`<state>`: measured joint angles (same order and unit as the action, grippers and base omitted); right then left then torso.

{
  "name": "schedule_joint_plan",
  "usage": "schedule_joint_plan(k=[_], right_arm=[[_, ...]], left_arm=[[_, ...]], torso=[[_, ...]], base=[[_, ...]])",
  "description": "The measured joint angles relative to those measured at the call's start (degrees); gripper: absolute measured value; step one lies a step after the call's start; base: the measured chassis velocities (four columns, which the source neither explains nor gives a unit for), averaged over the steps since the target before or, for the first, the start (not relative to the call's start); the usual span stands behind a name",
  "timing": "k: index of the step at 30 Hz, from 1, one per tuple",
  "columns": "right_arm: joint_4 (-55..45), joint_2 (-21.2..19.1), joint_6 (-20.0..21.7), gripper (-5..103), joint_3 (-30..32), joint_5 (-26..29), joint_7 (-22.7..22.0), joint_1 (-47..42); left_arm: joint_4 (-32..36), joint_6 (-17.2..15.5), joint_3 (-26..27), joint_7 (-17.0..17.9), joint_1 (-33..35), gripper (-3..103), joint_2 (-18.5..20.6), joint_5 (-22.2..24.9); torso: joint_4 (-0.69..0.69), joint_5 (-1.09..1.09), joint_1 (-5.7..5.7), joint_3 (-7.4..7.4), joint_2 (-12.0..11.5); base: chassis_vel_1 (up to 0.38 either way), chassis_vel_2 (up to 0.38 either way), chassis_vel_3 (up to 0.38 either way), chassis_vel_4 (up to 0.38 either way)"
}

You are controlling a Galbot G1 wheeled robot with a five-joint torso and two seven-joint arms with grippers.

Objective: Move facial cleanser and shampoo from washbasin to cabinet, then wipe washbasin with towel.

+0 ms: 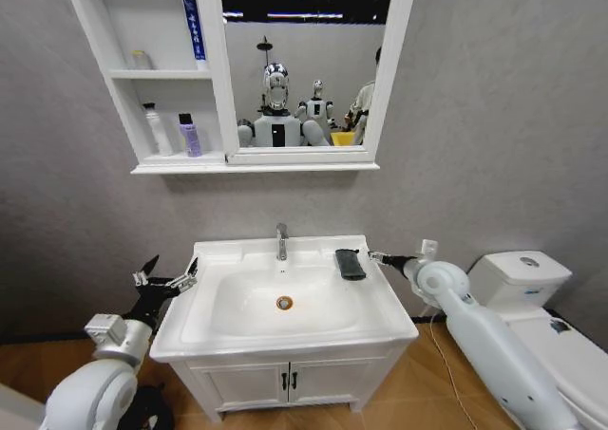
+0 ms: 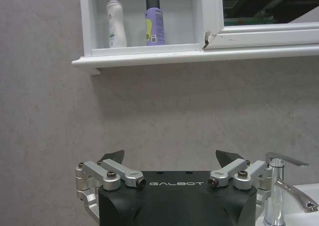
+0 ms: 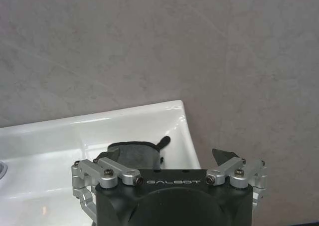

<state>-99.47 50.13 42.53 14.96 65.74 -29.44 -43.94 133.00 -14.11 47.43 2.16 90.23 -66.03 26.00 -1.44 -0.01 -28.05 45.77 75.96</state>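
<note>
The facial cleanser [image 1: 157, 131] [image 2: 115, 19] and the purple shampoo [image 1: 190, 136] [image 2: 154, 21] stand side by side on the lowest shelf of the cabinet [image 1: 214, 69]. The dark towel [image 1: 350, 264] [image 3: 134, 153] lies on the right rim of the washbasin [image 1: 237, 254], beside the tap [image 1: 281, 242]. My right gripper [image 1: 376, 256] [image 3: 168, 155] hovers open at the basin's right edge, just to the right of the towel and apart from it. Left of the basin and level with its rim, my left gripper [image 1: 169, 280] [image 2: 172, 157] is held open and empty.
A tall blue-and-white tube [image 1: 193, 17] and a small jar [image 1: 141, 60] sit on the upper shelves. A white toilet [image 1: 532, 288] stands close on the right, under my right arm. The two-door floor cupboard [image 1: 290, 383] carries the basin. The grey wall lies close behind.
</note>
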Motion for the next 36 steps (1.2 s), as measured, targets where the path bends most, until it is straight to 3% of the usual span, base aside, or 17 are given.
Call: schedule_joint_plan(k=[2,6,11,21,27,36], right_arm=[[3.30,0.33,0.00,100,-4.80,0.38,-0.97,4.73],[5.64,0.84,-0.04,100,-7.79,1.31,-2.31,7.34],[10.11,3.97,-0.19,100,-13.67,3.86,-7.14,10.34],[13.85,5.86,-0.31,103,-15.08,3.83,-8.32,11.48],[15.62,6.65,-0.34,94,-16.13,3.79,-8.23,12.51],[16.01,7.06,-0.41,57,-16.55,3.84,-9.40,12.28]], left_arm=[[-0.30,0.41,-0.60,1.05,-0.83,100,-0.06,-0.16],[-0.33,0.45,-0.69,1.30,-1.40,100,-0.03,-0.09],[-2.03,1.20,-0.02,1.26,-2.02,100,0.01,0.34],[-4.74,2.55,1.13,0.24,-2.42,100,0.61,0.36],[-5.63,2.72,1.11,0.14,-3.13,100,0.71,0.49],[-6.64,2.96,2.48,-0.35,-3.50,100,1.43,1.47]], torso=[[-0.01,0.00,0.00,0.00,0.00],[-0.02,0.01,0.00,0.01,0.00],[-0.02,0.01,0.00,0.00,-0.01],[-0.02,0.01,0.00,0.00,0.00],[-0.02,0.01,0.00,0.00,0.00],[-0.01,0.01,0.00,0.00,0.00]], base=[[0.000,0.000,0.000,0.000],[0.000,0.000,0.000,0.000],[0.000,0.000,0.000,0.000],[0.000,0.000,0.000,0.000],[0.000,0.000,0.000,0.000],[0.000,0.000,0.000,0.000]])
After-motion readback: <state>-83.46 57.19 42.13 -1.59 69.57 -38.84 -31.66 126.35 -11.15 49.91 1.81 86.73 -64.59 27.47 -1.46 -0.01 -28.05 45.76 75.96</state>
